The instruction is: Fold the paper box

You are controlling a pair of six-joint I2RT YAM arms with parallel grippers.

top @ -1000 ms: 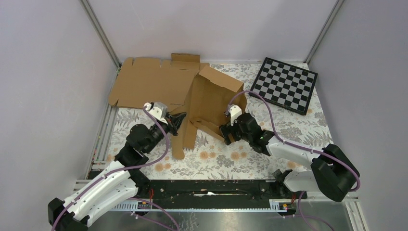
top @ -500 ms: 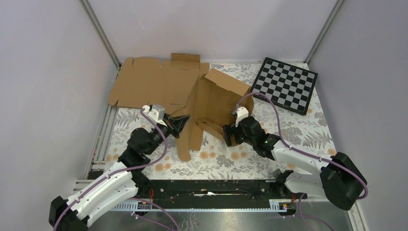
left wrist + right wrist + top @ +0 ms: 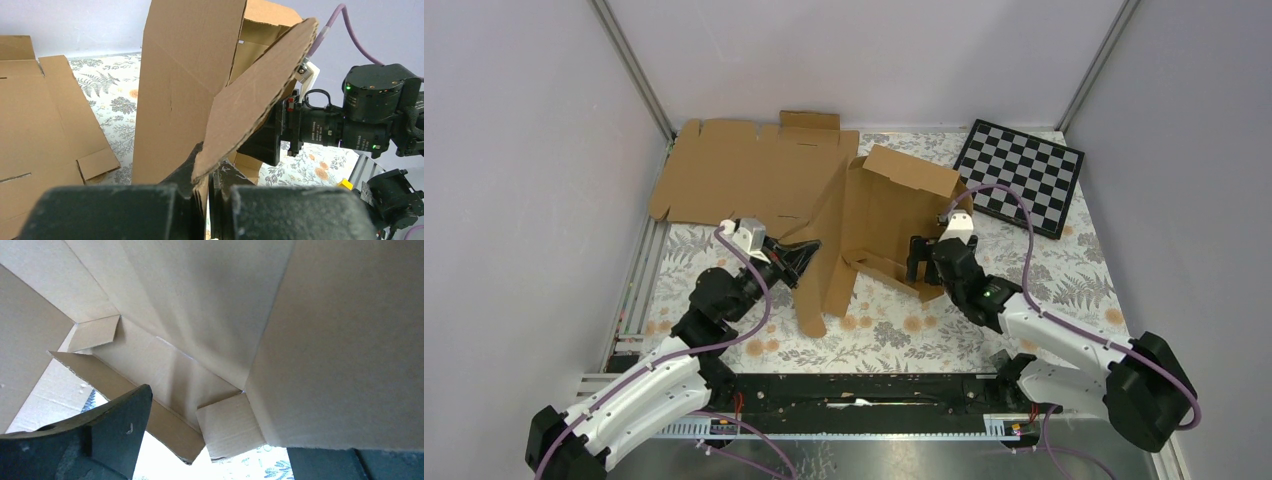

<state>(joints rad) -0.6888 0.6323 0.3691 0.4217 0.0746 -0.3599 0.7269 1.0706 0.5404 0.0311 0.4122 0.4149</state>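
Note:
The paper box [image 3: 886, 208] stands half folded in the middle of the table, its walls raised and a long flap hanging down toward the front. My left gripper [image 3: 811, 248] is shut on the edge of its left flap; in the left wrist view the cardboard [image 3: 185, 75] is pinched between the two jaws [image 3: 209, 173]. My right gripper [image 3: 920, 262] is open at the box's near right side. In the right wrist view the box's inside [image 3: 225, 315] fills the frame, with a small tab between the spread fingers [image 3: 117, 422].
A flat brown cardboard sheet [image 3: 744, 172] lies at the back left, partly under the box. A black-and-white checkerboard [image 3: 1020, 178] lies at the back right corner. Grey walls close the table on three sides. The right arm [image 3: 372, 107] shows behind the box in the left wrist view.
The right gripper moved right and away from the front, and the box swung and shifted right with it. The left gripper followed slightly right, still clamped on the flap.

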